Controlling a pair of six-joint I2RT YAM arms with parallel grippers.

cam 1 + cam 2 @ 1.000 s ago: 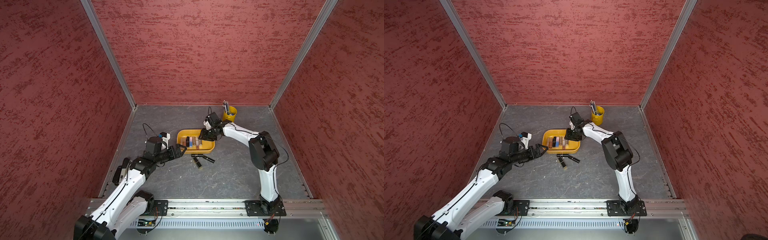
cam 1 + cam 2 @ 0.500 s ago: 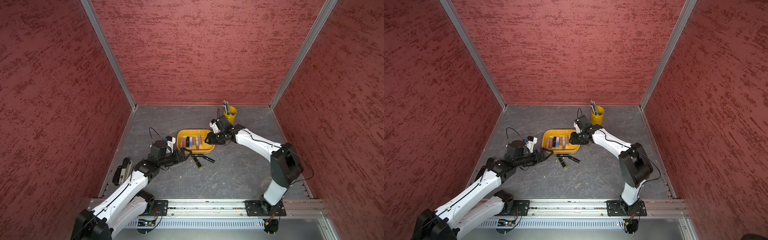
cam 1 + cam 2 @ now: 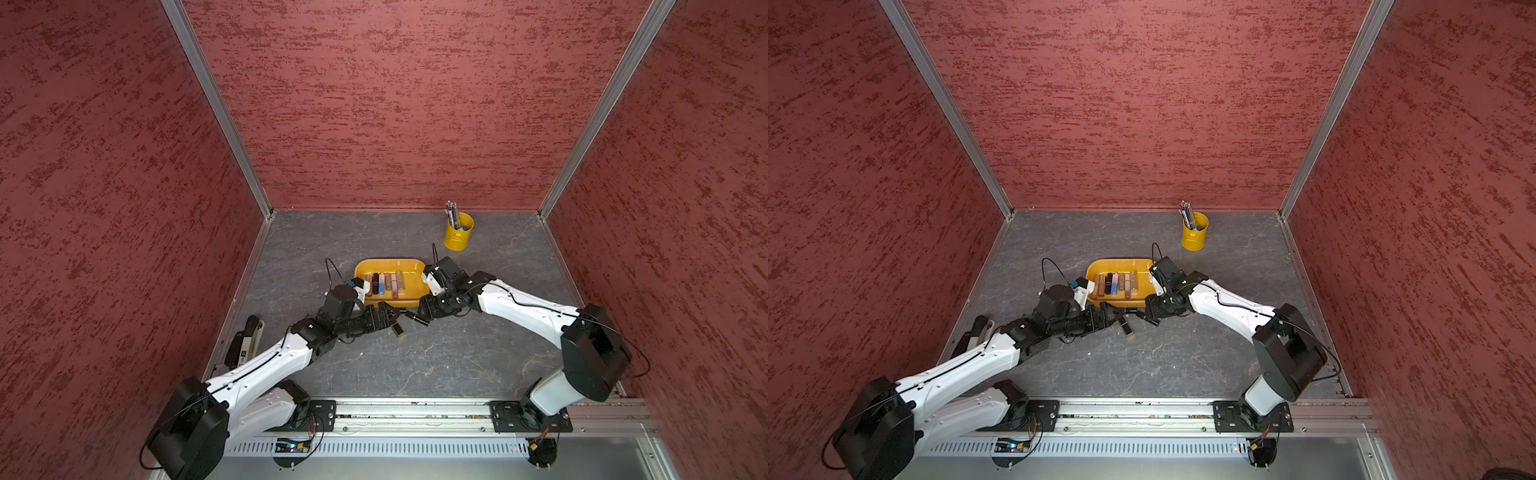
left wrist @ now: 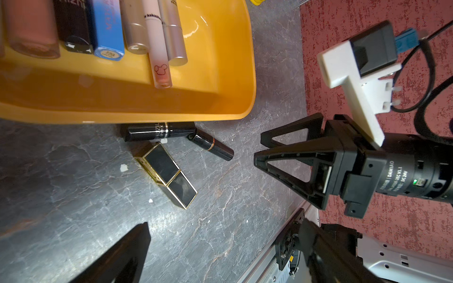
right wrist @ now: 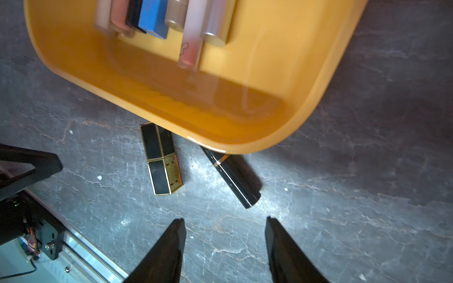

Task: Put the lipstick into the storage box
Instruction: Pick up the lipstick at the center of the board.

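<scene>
The orange-yellow storage box (image 3: pixel 412 272) (image 3: pixel 1142 268) (image 4: pixel 220 73) (image 5: pixel 269 98) holds several lipsticks (image 3: pixel 384 284) in a row. Three more lie on the table by its near edge. A square black-and-gold lipstick (image 4: pixel 169 174) (image 5: pixel 160 161) (image 3: pixel 397 329) lies in front of a round black one with a silver band (image 4: pixel 159 131) and a round black one with a copper band (image 4: pixel 212 145) (image 5: pixel 232 178). My left gripper (image 3: pixel 388 316) (image 3: pixel 1111 318) (image 4: pixel 224 225) is open just short of the square one. My right gripper (image 3: pixel 424 311) (image 3: pixel 1148 311) (image 5: pixel 224 220) (image 4: pixel 259 148) is open and empty, close to the copper-banded one.
A yellow pen cup (image 3: pixel 457 237) (image 3: pixel 1194 239) stands at the back right. A black-and-white stapler-like object (image 3: pixel 245 345) lies by the left wall. The two grippers face each other closely across the loose lipsticks. The metal rail (image 3: pixel 415 411) runs along the front.
My left gripper has moved right to the loose lipsticks. My right gripper has drawn back from the box's far right corner to its near right corner, and its jaws have widened.
</scene>
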